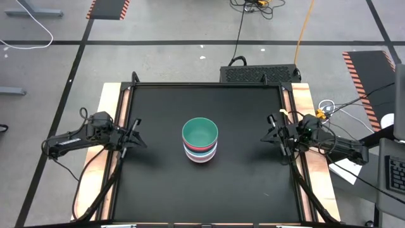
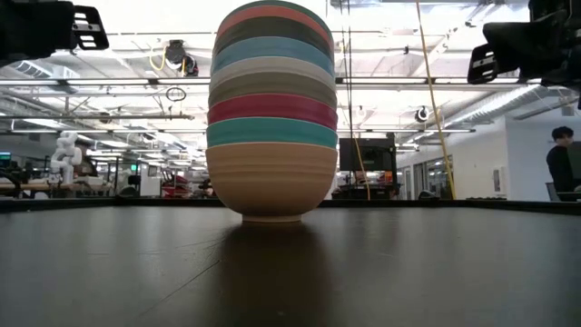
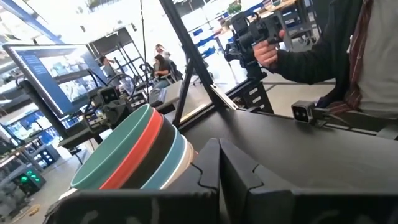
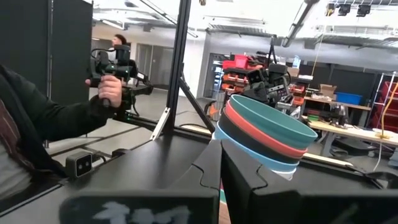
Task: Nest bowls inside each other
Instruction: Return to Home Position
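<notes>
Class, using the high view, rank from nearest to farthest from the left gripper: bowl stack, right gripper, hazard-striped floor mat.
From the left gripper:
1. bowl stack, centre of the table
2. right gripper, table's right edge
3. hazard-striped floor mat, beyond the table, far right

Beyond my black desk (image 1: 158, 190) I see a vented black box (image 1: 259, 74), a yellow floor cable (image 1: 305, 25), and a dark-sleeved person (image 4: 50, 118) gripping a black handheld device (image 4: 121, 65).

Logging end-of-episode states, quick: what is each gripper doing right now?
Left gripper: shut, holding nothing, out at the left side, apart from the bowl stack.
Right gripper: shut, holding nothing, out at the right side.
</notes>
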Tool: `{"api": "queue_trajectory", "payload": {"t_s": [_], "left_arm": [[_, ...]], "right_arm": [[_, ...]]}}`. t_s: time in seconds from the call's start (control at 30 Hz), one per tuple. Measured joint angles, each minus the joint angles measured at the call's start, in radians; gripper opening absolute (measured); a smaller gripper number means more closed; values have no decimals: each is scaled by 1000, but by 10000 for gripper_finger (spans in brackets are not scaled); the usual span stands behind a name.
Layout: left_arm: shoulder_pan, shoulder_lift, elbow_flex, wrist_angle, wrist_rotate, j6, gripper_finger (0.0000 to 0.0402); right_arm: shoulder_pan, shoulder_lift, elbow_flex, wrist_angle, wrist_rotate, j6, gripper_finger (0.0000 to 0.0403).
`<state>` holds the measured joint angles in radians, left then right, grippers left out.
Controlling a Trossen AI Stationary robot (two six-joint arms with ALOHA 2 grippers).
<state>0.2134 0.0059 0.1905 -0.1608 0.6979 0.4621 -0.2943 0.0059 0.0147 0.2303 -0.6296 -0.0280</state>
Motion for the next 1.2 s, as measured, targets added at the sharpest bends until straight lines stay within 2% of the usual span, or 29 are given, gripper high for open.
{"api": "queue_trajectory", "payload": {"t_s": [0.07, 0.3, 0.57, 0.63, 0.77, 0.87, 1.2], "left_arm": [[0, 0, 0, 0, -8, 4, 10], [0, 0, -11, -9, -128, 11, 9], [0, 0, -11, -3, -65, -87, 6], [0, 0, -19, 14, -100, -147, 3], [0, 0, -48, 32, -250, -307, 3], [0, 0, -52, -24, -311, -335, 2], [-8, 0, -53, -38, -341, -333, 1]], "right_arm": [[0, 0, 0, 3, 0, 0, 0], [0, 0, 0, 3, -3, 16, 0], [2, 0, -1, 34, -3, 69, 0], [3, 0, -1, 43, 24, 104, 0], [2, 0, 0, -11, 126, 129, 0], [2, 0, 0, -71, 185, 115, 0], [2, 0, 0, -81, 185, 137, 0]]}}
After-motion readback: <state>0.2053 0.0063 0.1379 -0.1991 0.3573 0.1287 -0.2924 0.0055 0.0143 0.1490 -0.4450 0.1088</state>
